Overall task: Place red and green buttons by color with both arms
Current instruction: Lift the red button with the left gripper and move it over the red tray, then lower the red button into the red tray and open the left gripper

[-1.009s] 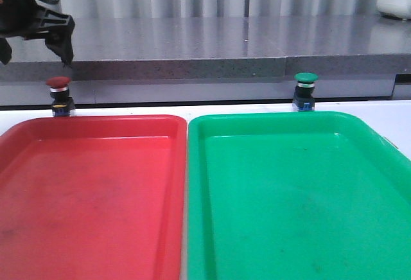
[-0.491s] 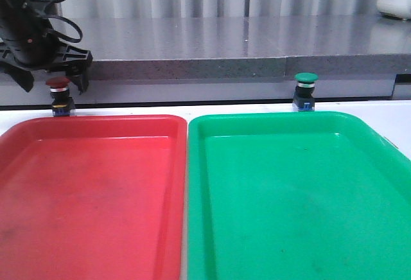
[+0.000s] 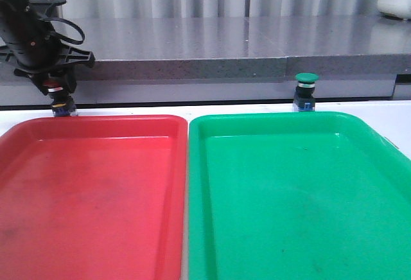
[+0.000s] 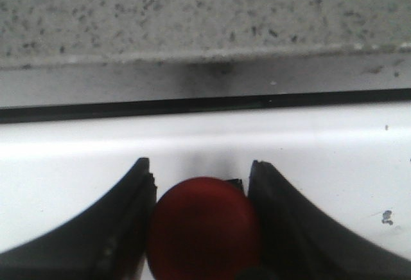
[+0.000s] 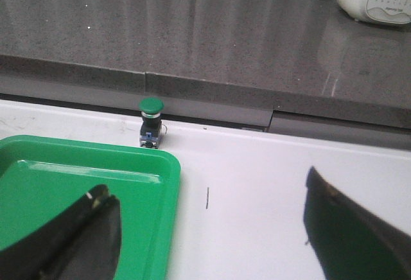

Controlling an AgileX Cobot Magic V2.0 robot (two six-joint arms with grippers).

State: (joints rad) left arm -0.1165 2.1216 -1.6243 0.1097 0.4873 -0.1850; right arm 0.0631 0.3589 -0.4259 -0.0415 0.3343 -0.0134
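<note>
Nearest to me, two plastic trays lie side by side and almost touching on the white counter (image 3: pixel 160 109), the red tray (image 3: pixel 90 190) at about seven o'clock and the green tray (image 3: pixel 302 190) at about five. They look set out as colour-matched targets, and both are bare so far.

Just beyond the red tray's far rim, at about ten o'clock, the red button (image 3: pixel 59 97) stands upright on the counter. The left claw (image 3: pixel 52 87) is down over it; in the left wrist view the dark red cap (image 4: pixel 203 227) sits between the two fingers (image 4: pixel 125 222), which press close on either side. It seems clamped on the button, though I cannot see actual contact clearly. I judge the pick is being secured before a lift toward the red tray.

The green button (image 3: pixel 306 92) stands alone at about two o'clock, just past the green tray's far rim. The right claw (image 5: pixel 212 235) hangs well short of it with its fingers spread wide, presumably lining up its own approach.
</note>
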